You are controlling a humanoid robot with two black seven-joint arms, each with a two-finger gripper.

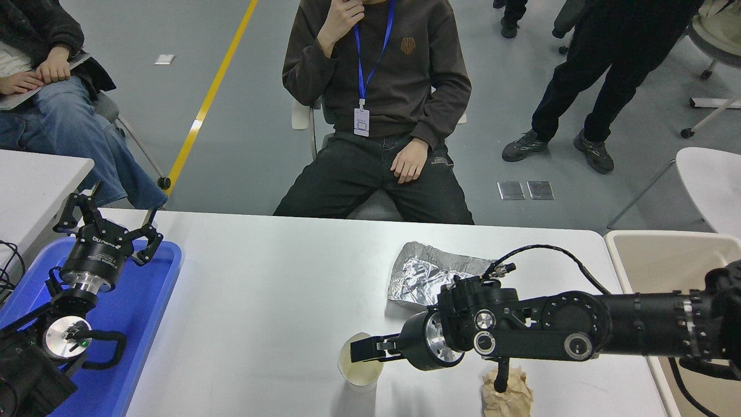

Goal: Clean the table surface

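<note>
The white table surface (260, 289) carries a paper cup (361, 370) near its front edge, a crumpled sheet of silver foil (419, 272) behind it, and a ball of brown paper (512, 394) at the front right. My right gripper (358, 350) reaches in from the right, and its tip sits at the cup's right rim, just over the opening. The right arm covers part of the foil and the top of the brown paper. My left gripper (109, 227) is parked open above the blue tray (147, 313) at the lower left.
A beige bin (666, 255) stands off the table's right end. A smaller white table (35, 179) is at the left. One person (382, 87) sits just beyond the far edge, and others are further back.
</note>
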